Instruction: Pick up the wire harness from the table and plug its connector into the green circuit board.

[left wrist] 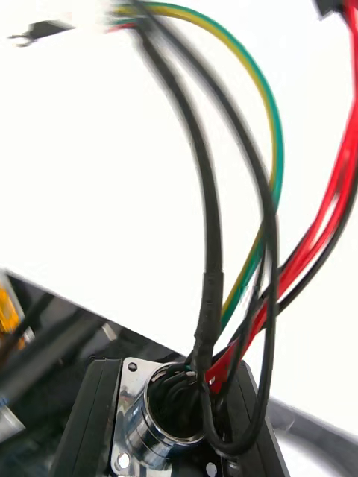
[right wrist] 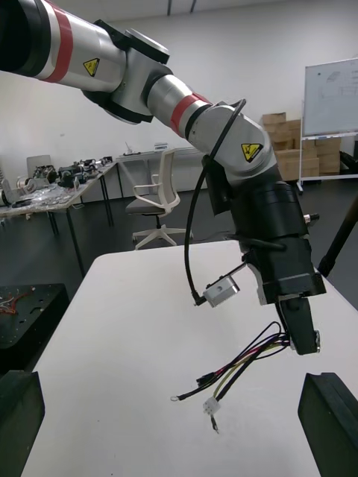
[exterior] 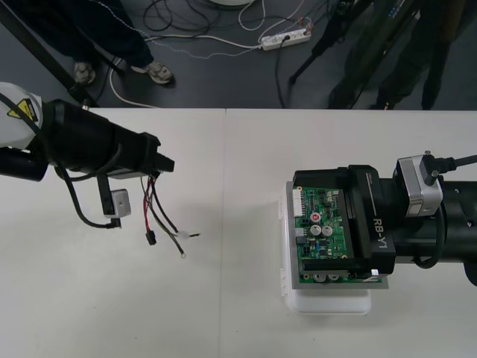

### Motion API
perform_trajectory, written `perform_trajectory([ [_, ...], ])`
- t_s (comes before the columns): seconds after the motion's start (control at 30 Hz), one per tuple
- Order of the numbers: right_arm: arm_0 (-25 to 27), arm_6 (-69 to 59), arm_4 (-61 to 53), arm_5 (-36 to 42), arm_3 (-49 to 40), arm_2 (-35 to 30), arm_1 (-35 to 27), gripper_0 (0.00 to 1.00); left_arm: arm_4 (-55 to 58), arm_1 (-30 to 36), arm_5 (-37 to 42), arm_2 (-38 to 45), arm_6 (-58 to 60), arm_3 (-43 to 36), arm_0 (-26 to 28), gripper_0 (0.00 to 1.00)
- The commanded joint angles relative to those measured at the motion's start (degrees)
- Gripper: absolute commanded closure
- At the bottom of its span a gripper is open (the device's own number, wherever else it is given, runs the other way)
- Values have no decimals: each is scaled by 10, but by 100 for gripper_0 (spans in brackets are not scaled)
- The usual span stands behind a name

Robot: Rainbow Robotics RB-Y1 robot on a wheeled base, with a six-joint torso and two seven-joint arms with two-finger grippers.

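Because the wire harness (exterior: 159, 212) is light and limp, its thin red, black and green wires will likely sag and swing with any move. Only the round metal socket (left wrist: 165, 408) with its flange offers a stiff, sure hold. The wires look too fine to take a hard pull.

The left gripper (exterior: 158, 168) has it by exactly that part: its black fingers (left wrist: 93, 425) are closed on the socket's sides, with the wires coming out of it. The harness hangs at the robot's left, well apart from the green circuit board (exterior: 311, 246). Its loose ends trail down toward the table (exterior: 223, 313), among them a small black plug (exterior: 150, 239) and a ring terminal (exterior: 182, 256). Whether they touch the surface cannot be told.

The left arm reaches in from the left, its gripper pointing toward the table's middle. The right gripper (exterior: 328, 222) sits over the board on its white base (exterior: 328, 304), fingers spread wide to either side.

Seating the plug will probably need a second hold near the plug end, since a free end cannot be steered from the socket.
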Motion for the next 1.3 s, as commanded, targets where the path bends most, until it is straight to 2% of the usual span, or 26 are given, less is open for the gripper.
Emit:
perform_trajectory([
  [0.03,7,-12,-9,5,-20,-18,-10,0,97,21,23,25,37,11,1,100],
  [0.23,7,-16,-9,5,-20,-18,-9,0,152,14,23,33,47,25,1,100],
  [0.4,7,-19,-9,5,-20,-19,-10,0,250,-2,22,32,51,51,1,100],
  [0.57,7,-20,-8,5,-20,-20,-9,0,340,-54,-20,37,58,120,1,100],
  [0.87,7,-20,-8,5,-20,-21,-10,0,343,-115,-100,81,80,228,1,100],
  [1.3,7,-21,-8,5,-20,-21,-9,0,340,-134,-125,120,251,240,8,100],
])
